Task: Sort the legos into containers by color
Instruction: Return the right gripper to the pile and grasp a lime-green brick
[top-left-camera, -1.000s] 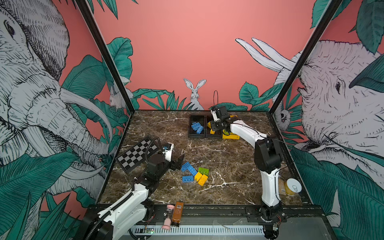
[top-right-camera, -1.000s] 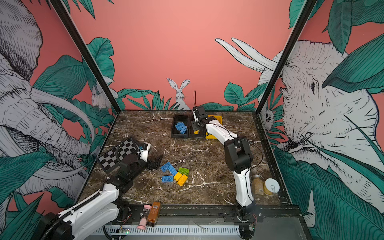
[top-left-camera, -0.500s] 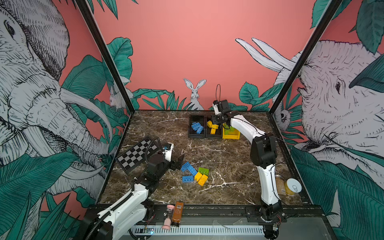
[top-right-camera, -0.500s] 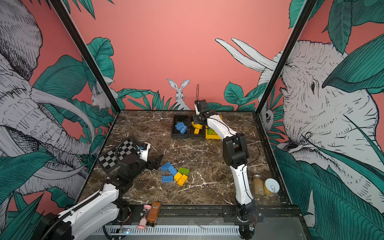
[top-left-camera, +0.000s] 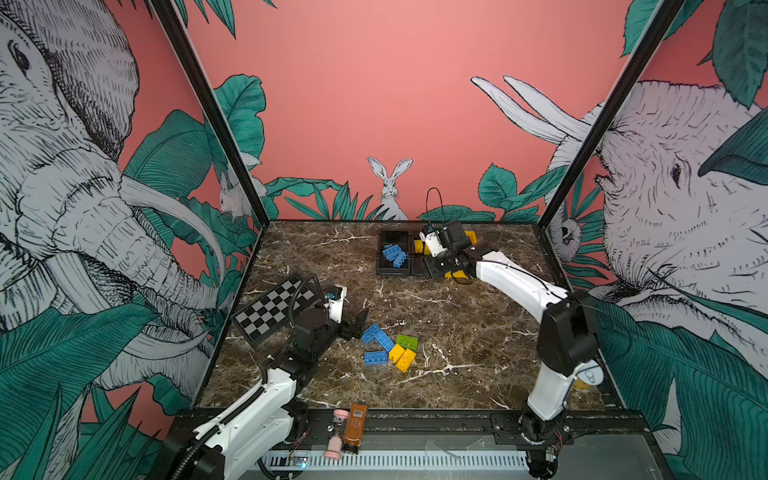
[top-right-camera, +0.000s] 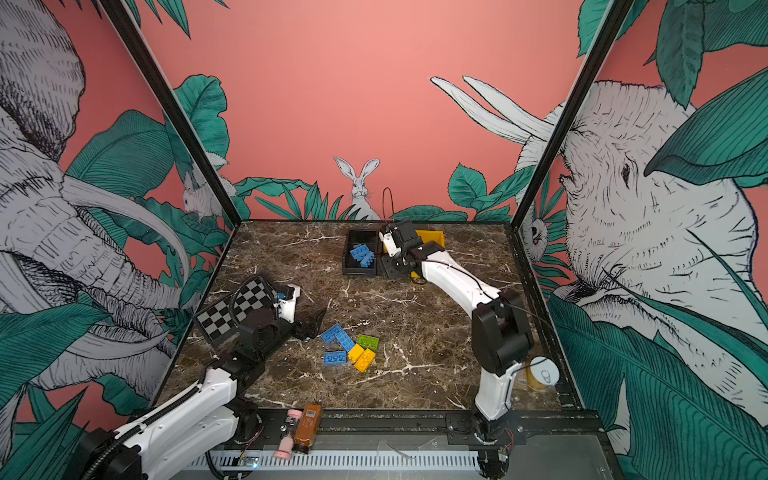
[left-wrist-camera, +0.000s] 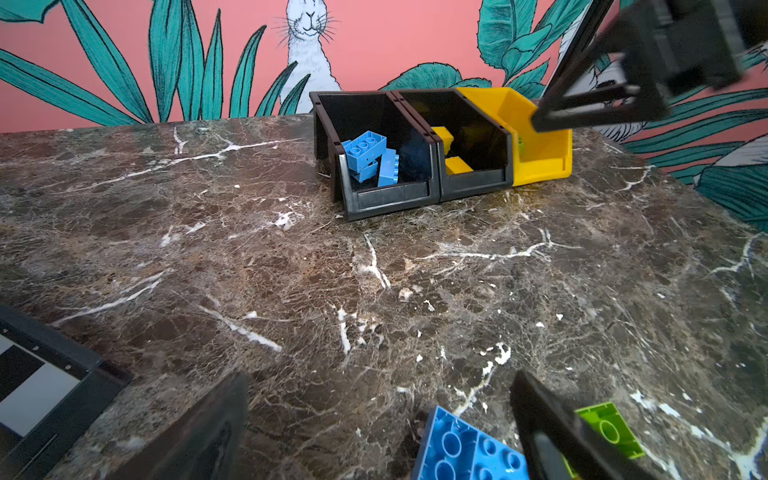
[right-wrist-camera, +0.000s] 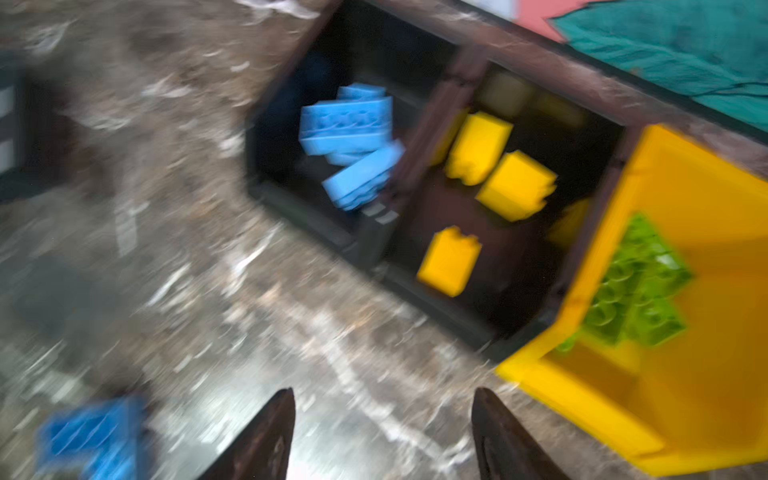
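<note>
Several loose legos lie mid-table in both top views: blue ones (top-left-camera: 371, 332) (top-right-camera: 335, 357), a lime green one (top-left-camera: 407, 341) and yellow ones (top-left-camera: 406, 360). My left gripper (top-left-camera: 358, 325) (left-wrist-camera: 378, 415) is open and empty, above the table near the blue legos. The containers stand at the back. One black bin (left-wrist-camera: 390, 199) holds blue legos (right-wrist-camera: 349, 124). The middle black bin (left-wrist-camera: 473, 183) holds yellow legos (right-wrist-camera: 451, 262). The yellow bin (left-wrist-camera: 544, 153) holds green legos (right-wrist-camera: 636, 282). My right gripper (top-left-camera: 431, 268) (right-wrist-camera: 382, 415) is open and empty, above the table just in front of the bins.
A checkerboard (top-left-camera: 274, 309) lies at the left, behind my left arm. A brown bottle (top-left-camera: 355, 428) and a pink item (top-left-camera: 336, 432) rest on the front rail. A yellow can (top-right-camera: 540, 376) stands by the right arm's base. Walls close in three sides.
My right gripper has opened and let go of a yellow lego, which now lies in the middle black bin, and it has drawn back toward the front. The left arm has not moved.
</note>
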